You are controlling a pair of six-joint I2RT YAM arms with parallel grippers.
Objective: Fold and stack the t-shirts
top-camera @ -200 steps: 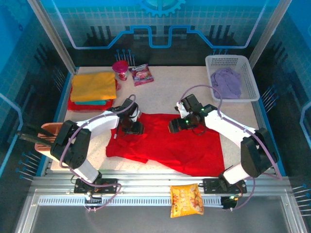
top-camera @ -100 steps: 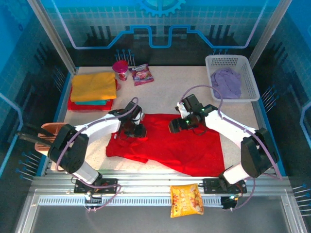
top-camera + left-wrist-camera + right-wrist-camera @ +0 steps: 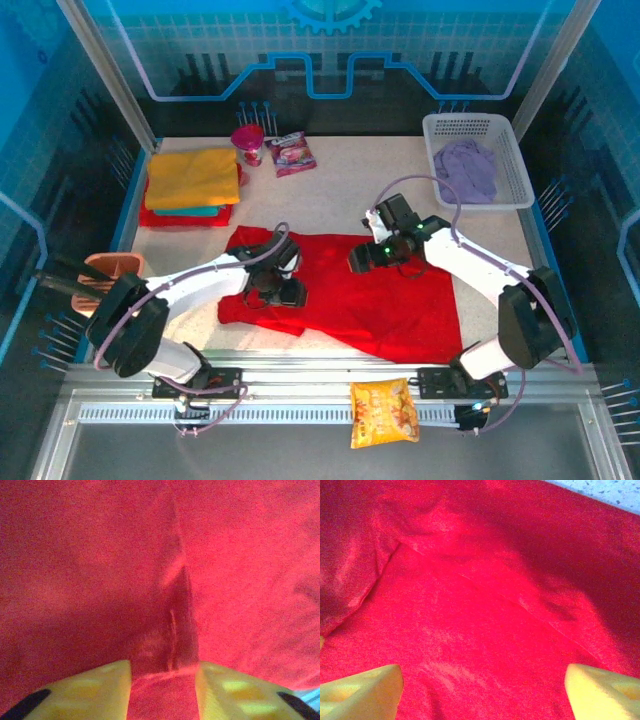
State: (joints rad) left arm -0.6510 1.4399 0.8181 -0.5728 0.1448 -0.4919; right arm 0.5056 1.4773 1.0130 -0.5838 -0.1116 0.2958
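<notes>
Top external view: my left gripper (image 3: 288,292) has slid nearer and rightward across the red t-shirt (image 3: 380,305), which lies spread at the middle of the table (image 3: 340,190). The shirt's far left corner now shows uncovered. Left wrist view shows a raised ridge of red cloth lying loose between my yellow fingers (image 3: 90,690). My right gripper (image 3: 360,260) has stayed over the shirt's far edge, jaws wide apart, holding nothing. The mustard yellow t-shirt (image 3: 190,175) tops the folded pile at far left, unchanged.

left arm (image 3: 190,288): white links, black joints | right arm (image 3: 470,262): same | cables (image 3: 420,180): lilac | jaws: yellow pads (image 3: 80,690)
</notes>
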